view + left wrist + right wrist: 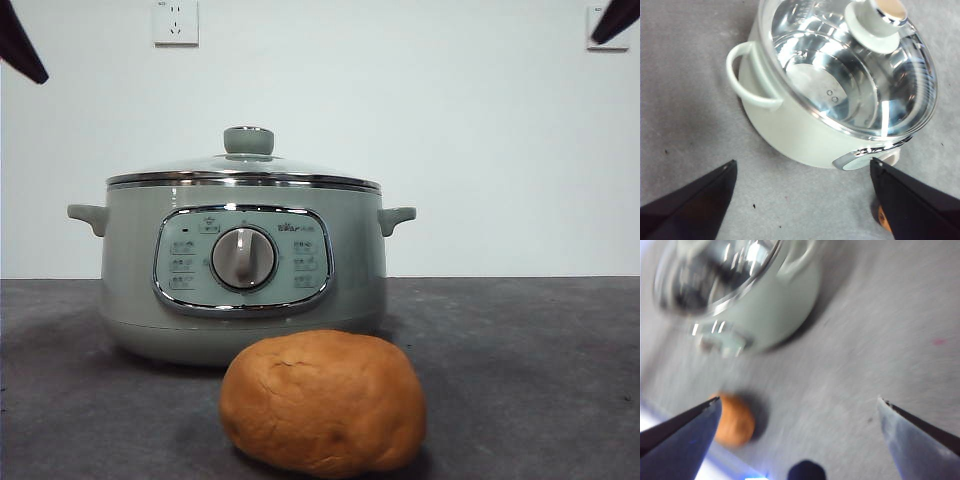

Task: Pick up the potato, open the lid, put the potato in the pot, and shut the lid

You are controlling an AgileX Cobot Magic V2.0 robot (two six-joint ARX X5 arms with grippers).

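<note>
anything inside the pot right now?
Through the closed glass lid the pot shows only a bare shiny metal bottom. The potato sits on the table in front. Knob hides a small patch.

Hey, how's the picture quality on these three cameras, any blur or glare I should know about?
Front view: sharp and evenly lit, with a soft shadow on the table under the potato. Left wrist view: fairly sharp, with strong glare and reflections on the lid and inside the pot. Right wrist view: heavily smeared, so the pot and potato are only blurry shapes.

Potato before pot; lid on it.
</note>
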